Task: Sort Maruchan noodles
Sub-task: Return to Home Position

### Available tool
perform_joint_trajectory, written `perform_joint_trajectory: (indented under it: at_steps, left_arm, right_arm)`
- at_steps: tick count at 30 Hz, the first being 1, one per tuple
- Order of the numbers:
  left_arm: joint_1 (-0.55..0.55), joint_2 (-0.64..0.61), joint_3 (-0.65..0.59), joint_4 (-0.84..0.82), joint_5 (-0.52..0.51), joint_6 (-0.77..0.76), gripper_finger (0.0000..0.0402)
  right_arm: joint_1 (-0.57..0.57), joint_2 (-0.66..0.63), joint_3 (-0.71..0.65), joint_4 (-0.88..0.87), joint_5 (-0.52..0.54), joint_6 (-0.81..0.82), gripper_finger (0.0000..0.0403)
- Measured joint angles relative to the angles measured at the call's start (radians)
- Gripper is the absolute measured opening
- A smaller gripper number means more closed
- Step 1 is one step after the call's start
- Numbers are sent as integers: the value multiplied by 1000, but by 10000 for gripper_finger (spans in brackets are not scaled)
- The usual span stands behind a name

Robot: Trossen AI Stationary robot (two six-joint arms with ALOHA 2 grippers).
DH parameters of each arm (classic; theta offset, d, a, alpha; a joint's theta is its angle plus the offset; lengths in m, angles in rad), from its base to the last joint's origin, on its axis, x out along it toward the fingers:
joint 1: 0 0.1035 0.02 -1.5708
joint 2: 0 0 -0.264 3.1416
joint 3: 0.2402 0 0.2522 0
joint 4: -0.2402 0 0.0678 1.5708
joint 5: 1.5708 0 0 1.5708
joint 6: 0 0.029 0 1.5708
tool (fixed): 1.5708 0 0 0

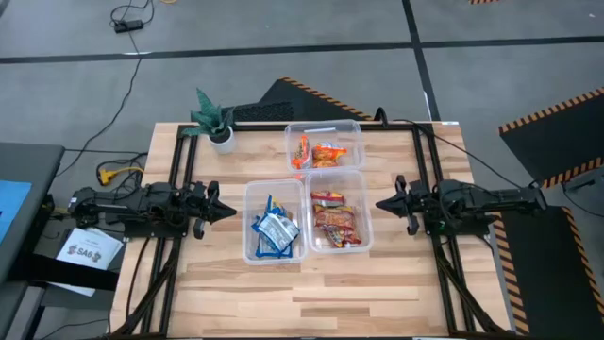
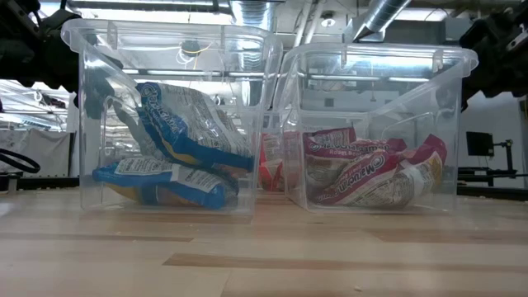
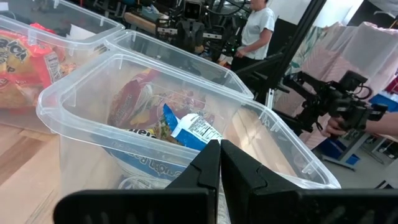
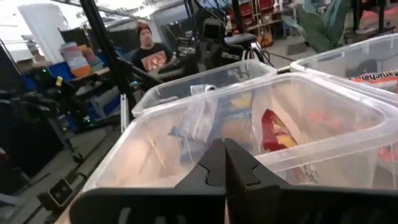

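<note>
The near strip of the wooden table (image 1: 377,293) is bare light planks with dark arm rails running along both sides. Just past it stand two clear tubs side by side, touching. The near left bin (image 1: 248,223) holds the blue-and-white packets (image 1: 275,229), piled loosely and leaning on one another. The near right bin (image 1: 366,208) holds the red packets (image 1: 337,222), stacked flat. The left gripper (image 1: 229,212) is raised beside the left tub's outer wall. Its fingers are pressed together with nothing between them, pointing inward. The right gripper (image 1: 382,203) mirrors it just outside the right tub, also pinched closed and empty. Directly behind the red tub and touching it, the far bin (image 1: 326,124) contains the orange packets (image 1: 321,153). To the left of that bin, near the far edge of the table, stands a small potted plant (image 1: 215,121) in a white pot. Beyond the table lies grey floor (image 1: 283,38) crossed by dark lines, with hazard tape (image 1: 557,109) at the right and a cable (image 1: 113,94) trailing at the left. The wrist views show a cluttered workshop with a person in a white shirt (image 3: 256,28) and a person in a dark shirt (image 4: 146,59).
</note>
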Motion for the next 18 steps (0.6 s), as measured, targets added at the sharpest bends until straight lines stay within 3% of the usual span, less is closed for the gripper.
perform_joint_trajectory:
  at_steps: [18]
  left_arm:
    - [0,0,0,0,0,0,0]
  right_arm:
    - [0,43,0,-9,-1,15,44]
